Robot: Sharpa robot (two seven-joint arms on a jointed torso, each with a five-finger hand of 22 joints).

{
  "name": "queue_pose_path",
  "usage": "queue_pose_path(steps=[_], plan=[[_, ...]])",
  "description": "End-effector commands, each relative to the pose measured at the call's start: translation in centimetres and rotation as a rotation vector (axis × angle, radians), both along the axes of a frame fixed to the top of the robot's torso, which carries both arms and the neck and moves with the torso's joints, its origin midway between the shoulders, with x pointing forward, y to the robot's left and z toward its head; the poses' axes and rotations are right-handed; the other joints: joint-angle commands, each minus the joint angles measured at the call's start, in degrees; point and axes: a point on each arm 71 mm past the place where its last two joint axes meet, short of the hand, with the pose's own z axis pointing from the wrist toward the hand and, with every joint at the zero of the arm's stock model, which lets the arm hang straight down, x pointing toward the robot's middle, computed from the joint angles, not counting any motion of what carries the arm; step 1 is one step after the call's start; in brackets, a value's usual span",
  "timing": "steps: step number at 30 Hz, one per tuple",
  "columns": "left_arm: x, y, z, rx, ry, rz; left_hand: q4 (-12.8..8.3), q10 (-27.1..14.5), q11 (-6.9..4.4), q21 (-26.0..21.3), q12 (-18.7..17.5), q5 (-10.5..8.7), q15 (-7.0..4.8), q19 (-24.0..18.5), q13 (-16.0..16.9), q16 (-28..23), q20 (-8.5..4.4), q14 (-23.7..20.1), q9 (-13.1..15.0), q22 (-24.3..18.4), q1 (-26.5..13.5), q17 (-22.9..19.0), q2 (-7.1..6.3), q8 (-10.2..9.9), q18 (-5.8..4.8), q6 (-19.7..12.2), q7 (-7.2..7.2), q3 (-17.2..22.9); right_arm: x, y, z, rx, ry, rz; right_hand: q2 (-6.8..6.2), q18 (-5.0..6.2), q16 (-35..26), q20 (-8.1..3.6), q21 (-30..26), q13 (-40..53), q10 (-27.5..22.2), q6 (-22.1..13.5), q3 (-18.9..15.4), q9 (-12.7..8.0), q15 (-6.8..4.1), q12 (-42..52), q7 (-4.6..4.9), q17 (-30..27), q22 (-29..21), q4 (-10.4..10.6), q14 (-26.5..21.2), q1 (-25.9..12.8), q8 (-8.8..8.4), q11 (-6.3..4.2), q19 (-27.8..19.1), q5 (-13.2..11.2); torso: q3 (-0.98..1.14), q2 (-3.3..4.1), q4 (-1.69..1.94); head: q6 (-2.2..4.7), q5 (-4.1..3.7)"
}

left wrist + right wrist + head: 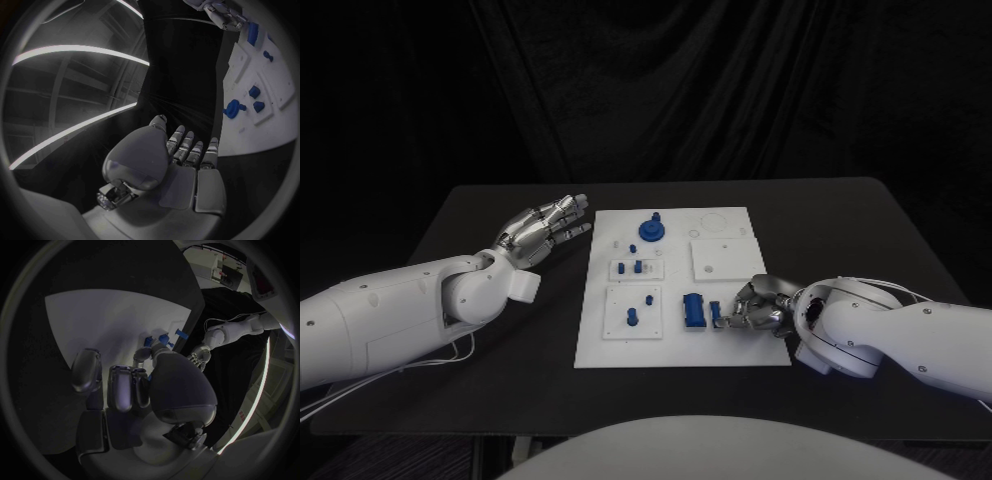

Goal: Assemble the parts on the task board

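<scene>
The white task board [733,345] lies in the middle of the black table. A blue round-headed part [651,228] stands at its far end, and small blue pegs [639,266] stand in white sub-plates. A blue block [694,310] sits near the board's near right. My right hand [754,305] rests at the board's right edge with curled fingers, pinching a small blue part [715,312] beside that block. In the right wrist view the fingertips [147,351] meet the blue part [156,340] over the board [112,320]. My left hand [548,228] hovers open beside the board's far left edge.
A square white sub-plate [726,257] sits on the board's far right, and another [635,310] with pegs at the near left. The left wrist view shows my left hand [181,155], the board [262,125] with blue parts [232,108] and the right hand [225,15].
</scene>
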Motion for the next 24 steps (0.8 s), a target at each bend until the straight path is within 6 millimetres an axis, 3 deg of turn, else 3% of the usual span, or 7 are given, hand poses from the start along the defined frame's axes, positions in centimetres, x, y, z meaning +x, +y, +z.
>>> queue_pose_path(steps=[1,4,8,15,20,22,24], plan=[[-0.1,-0.1,0.0,-0.014,-0.007,-0.006,-0.24,0.16,0.15,0.23,-0.13,0.2,0.15,0.32,0.05,0.09,0.18,0.09,0.06,-0.07,0.55,0.06,-0.19,0.28,-1.18,0.06,2.76,0.0,0.1,0.0,-0.1,0.006,-0.012,0.007,0.09,0.44,-0.29,-0.4,-0.3,15.07,6.06,0.43,0.41,0.13,-0.49,-0.04,0.09,4.48,8.52,-0.32,3.88,0.89,0.18,-0.46,-0.05,0.26,-0.02,0.06,0.04,-0.01,0.04],[-0.1,-0.1,0.0,-0.013,-0.005,-0.006,-0.27,0.15,0.15,0.24,-0.13,0.22,0.12,0.33,0.05,0.09,0.18,0.09,0.05,-0.06,0.57,0.06,-0.18,0.27,-1.18,0.01,2.77,0.02,0.1,0.2,-0.1,0.007,-0.009,0.014,0.34,0.44,-0.35,-0.45,-0.38,15.07,6.06,0.22,0.78,0.19,-0.54,-0.04,0.06,4.38,8.51,-0.92,3.86,2.06,-0.04,-0.49,-0.05,-0.02,-0.05,0.04,0.06,-0.01,-0.06],[-0.1,-0.1,-0.1,-0.014,-0.004,-0.007,-0.27,0.15,0.15,0.24,-0.13,0.22,0.12,0.33,0.05,0.09,0.18,0.09,0.05,-0.06,0.57,0.06,-0.18,0.27,-1.18,0.01,2.77,0.02,0.1,0.4,-0.3,0.007,0.001,0.028,0.6,0.5,-0.6,-0.41,-0.93,15.07,6.06,-0.24,0.89,0.25,-0.42,-0.04,0.25,3.98,8.42,-2.13,3.73,4.44,-0.8,-0.34,-0.2,-4.51,-0.04,-0.01,0.02,-0.01,0.05],[-0.2,-0.1,-0.1,-0.015,-0.004,-0.008,-0.27,0.15,0.15,0.24,-0.13,0.22,0.12,0.33,0.05,0.09,0.18,0.09,0.05,-0.06,0.57,0.06,-0.18,0.27,-1.18,0.01,2.77,0.02,-0.1,0.4,-0.3,0.012,0.005,0.037,-0.79,0.51,-0.65,-0.37,-1.14,15.07,6.06,-0.58,-0.21,0.16,-0.37,-0.04,0.37,3.93,8.4,-2.86,3.69,5.28,-1.31,-0.25,-0.26,-5.88,-0.02,0.01,0.02,-0.01,0.13],[-0.3,-0.2,0.0,-0.021,-0.013,-0.003,-0.36,0.16,0.17,0.19,-0.15,0.25,0.12,0.28,0.04,0.08,0.17,0.07,0.08,-0.12,0.59,0.05,-0.18,0.33,-1.19,0.26,2.78,0.03,-0.3,0.0,0.3,0.05,-0.05,0.007,-2.79,0.39,-0.38,-0.43,-0.59,15.07,6.06,-0.14,-2.37,0.43,-0.39,-0.04,0.41,4.52,8.56,-1.79,3.82,3.71,-1.1,-0.21,-0.06,-5.92,-0.03,0.03,0.03,-0.01,0.28],[-0.5,-0.2,0.1,-0.022,-0.016,0.001,-0.36,0.16,0.18,0.18,-0.14,0.24,0.11,0.26,0.05,0.08,0.17,0.07,0.09,-0.14,0.58,0.05,-0.2,0.36,-1.2,0.33,2.79,0.01,-0.3,-0.2,0.8,0.077,-0.098,-0.017,-3.15,0.29,-0.18,-0.47,-0.07,15.07,6.06,-0.08,-2.95,0.28,-0.44,-0.04,0.33,4.95,8.71,-0.97,3.94,3.05,-1.31,-0.29,0.16,-5.91,-0.03,0.02,0.02,-0.01,0.42],[-0.7,-0.2,0.2,-0.018,-0.023,0.004,-0.3,0.27,0.32,0.18,-0.07,0.2,0.18,0.26,0.06,0.09,0.16,0.06,0.16,-0.13,0.45,0.05,-0.34,0.55,-1.23,0.87,2.87,-0.16,0.0,-0.7,1.9,0.124,-0.191,-0.051,-2.88,0.12,-0.09,-0.52,0.94,15.07,6.06,-0.69,-3.18,-0.79,-0.51,-0.04,0.2,5.12,8.98,0.45,4.02,2.23,-2.68,-0.4,0.6,-5.79,-0.03,0.01,0.01,-0.01,0.69]])
